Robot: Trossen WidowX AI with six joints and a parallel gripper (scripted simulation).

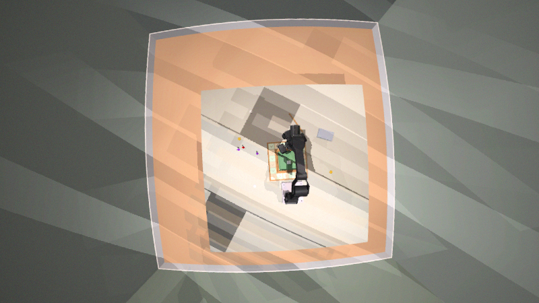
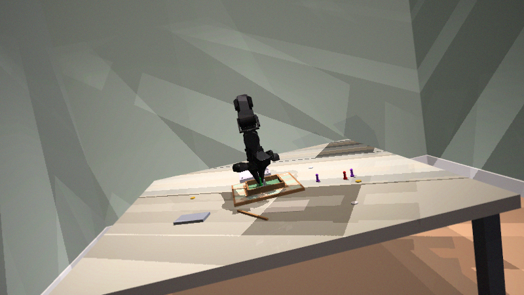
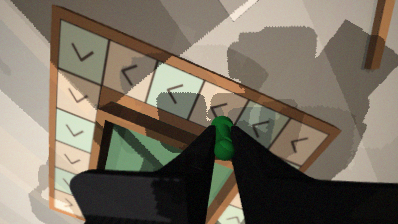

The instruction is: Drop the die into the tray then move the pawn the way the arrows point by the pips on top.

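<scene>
My gripper [image 3: 222, 131] [image 2: 260, 179] is shut on the green pawn [image 3: 223, 145] [image 2: 260, 181]. It holds the pawn upright over the row of arrow squares along one side of the board [image 3: 80, 50] [image 1: 271, 165] [image 2: 293, 183], just outside the tray wall. The board has a brown rim and pale green and beige squares with dark arrows. The green-floored dice tray [image 3: 131, 157] [image 1: 285, 155] [image 2: 274, 180] sits in its middle. The die [image 1: 289, 162] shows as a small grey square inside the tray in the overhead view. It is hidden in the wrist view.
Two purple pawns [image 2: 318, 177] [image 2: 352, 172] and a red pawn [image 2: 344, 174] stand to one side of the board. A grey card [image 2: 191, 217] [image 1: 325, 134], a wooden stick [image 2: 251, 214] [image 3: 378, 35], yellow tokens [image 2: 192, 197] [image 2: 358, 180] and a white token [image 2: 354, 202] lie around it.
</scene>
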